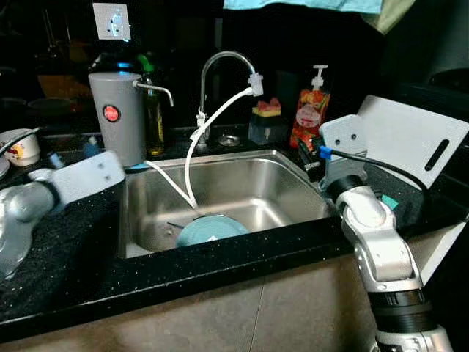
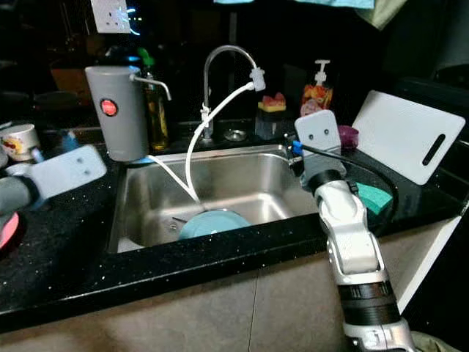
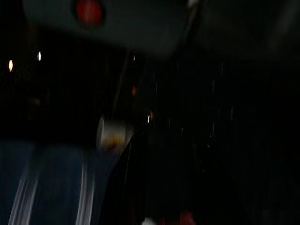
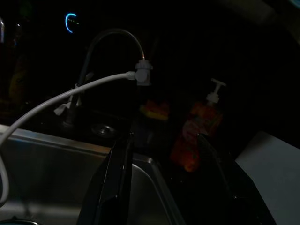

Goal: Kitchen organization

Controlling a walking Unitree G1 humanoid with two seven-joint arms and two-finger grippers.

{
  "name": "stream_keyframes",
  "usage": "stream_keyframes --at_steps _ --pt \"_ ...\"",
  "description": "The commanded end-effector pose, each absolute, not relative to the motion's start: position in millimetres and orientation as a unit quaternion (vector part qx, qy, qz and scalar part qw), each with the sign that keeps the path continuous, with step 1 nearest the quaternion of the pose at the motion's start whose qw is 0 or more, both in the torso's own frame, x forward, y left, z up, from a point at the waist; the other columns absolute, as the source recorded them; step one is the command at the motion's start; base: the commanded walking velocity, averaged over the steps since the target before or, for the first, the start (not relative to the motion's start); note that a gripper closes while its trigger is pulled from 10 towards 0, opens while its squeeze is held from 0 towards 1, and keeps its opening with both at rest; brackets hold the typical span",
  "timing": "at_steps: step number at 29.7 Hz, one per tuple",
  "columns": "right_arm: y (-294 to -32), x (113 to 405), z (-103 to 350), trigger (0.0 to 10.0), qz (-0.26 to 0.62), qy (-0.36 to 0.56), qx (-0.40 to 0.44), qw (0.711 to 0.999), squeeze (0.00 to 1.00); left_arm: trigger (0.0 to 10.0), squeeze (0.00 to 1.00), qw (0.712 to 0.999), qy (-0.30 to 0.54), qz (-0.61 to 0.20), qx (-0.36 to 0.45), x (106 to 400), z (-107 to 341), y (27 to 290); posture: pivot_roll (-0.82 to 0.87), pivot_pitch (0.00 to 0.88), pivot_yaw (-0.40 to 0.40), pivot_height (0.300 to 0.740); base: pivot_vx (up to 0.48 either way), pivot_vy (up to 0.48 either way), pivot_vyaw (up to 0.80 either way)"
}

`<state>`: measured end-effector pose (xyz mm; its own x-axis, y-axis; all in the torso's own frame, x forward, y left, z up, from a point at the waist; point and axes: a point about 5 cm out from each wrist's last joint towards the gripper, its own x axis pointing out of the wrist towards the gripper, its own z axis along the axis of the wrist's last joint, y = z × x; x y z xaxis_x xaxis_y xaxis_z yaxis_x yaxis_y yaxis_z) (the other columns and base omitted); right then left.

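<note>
A light blue plate (image 1: 211, 229) lies on the bottom of the steel sink (image 1: 249, 183), under a curved faucet (image 1: 220, 59) with a white hose (image 1: 192, 158) hanging into the basin. My right gripper (image 4: 164, 138) hovers over the sink's right rear corner. It is open and holds nothing, and it points toward the faucet and a red soap bottle (image 4: 197, 136). My left arm (image 1: 80, 180) is raised over the counter left of the sink, near a grey dispenser (image 1: 116, 117) with a red button. The left wrist view is dark and blurred.
A white cutting board (image 1: 410, 139) leans at the back right. A teal sponge (image 2: 374, 194) lies on the right counter. A yellow-and-red sponge (image 1: 267, 108) and an oil bottle (image 1: 153, 117) stand behind the sink. A bowl (image 1: 20, 145) sits far left.
</note>
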<state>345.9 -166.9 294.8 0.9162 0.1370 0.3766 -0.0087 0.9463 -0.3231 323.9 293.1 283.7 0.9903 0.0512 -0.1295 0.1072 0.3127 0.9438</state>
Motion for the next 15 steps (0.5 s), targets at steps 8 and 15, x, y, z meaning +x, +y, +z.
stream_keyframes --at_steps 8,15 --pt "-163.9 348.6 291.7 10.0 0.043 -0.199 -0.149 0.968 0.0 10.0 0.0 0.77 0.142 0.046 0.62 297.9 289.2 332.9 0.17 0.02 -0.048 0.74 0.0 0.0 0.0" --pt "-159.7 350.5 290.6 10.0 0.053 -0.196 -0.145 0.968 0.0 10.0 0.0 0.774 0.188 0.03 0.604 287.3 266.9 332.8 0.18 0.033 -0.06 0.74 0.0 0.0 0.0"
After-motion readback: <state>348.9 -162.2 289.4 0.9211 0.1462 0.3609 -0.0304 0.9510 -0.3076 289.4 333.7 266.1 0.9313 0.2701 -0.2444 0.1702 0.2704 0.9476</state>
